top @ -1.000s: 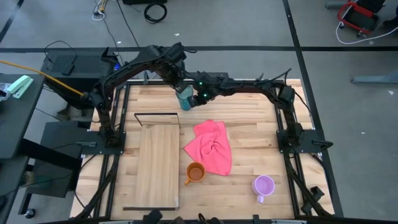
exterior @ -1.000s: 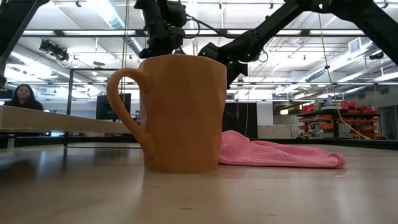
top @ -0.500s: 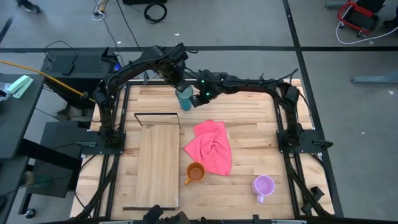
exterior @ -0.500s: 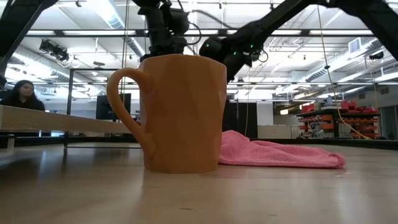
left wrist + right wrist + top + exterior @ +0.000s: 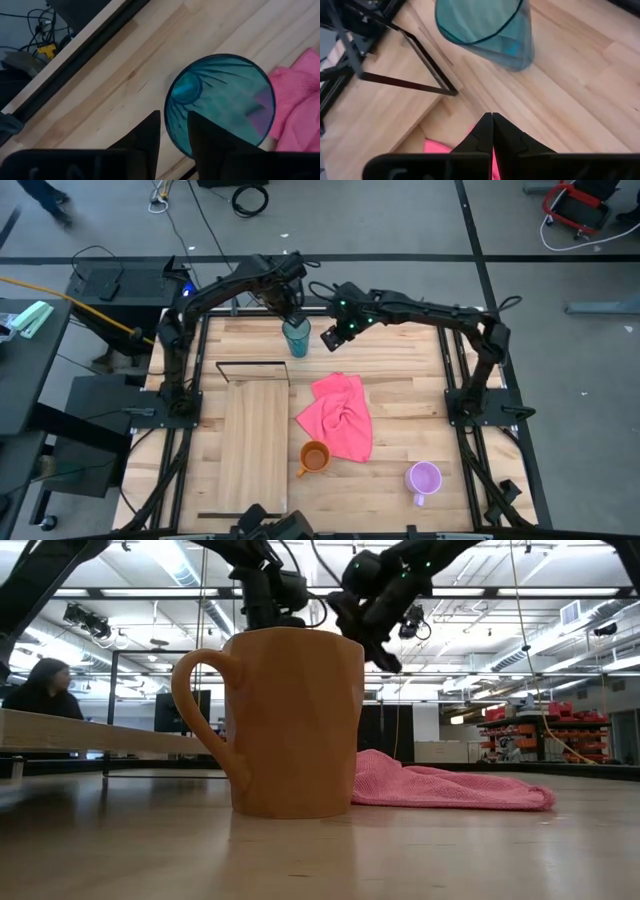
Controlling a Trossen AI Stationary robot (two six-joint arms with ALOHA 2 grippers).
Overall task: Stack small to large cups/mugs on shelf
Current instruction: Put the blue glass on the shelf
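Over the table's far edge, the left gripper (image 5: 293,313) straddles the teal tumbler's (image 5: 296,338) rim, fingers slightly apart; just beside it, the right gripper (image 5: 329,338) hangs, fingers together.

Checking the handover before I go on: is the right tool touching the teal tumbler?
Apart. In the right wrist view, bare tabletop shows between the shut right tool and the teal tumbler.

You've got a crumpled pink cloth (image 5: 337,417) lying mid-counter (image 5: 400,395) — slatted light wood. Beyond it, grey floor with coiled black cables (image 5: 249,197), and a person (image 5: 40,690) walks far off at the low view's edge.
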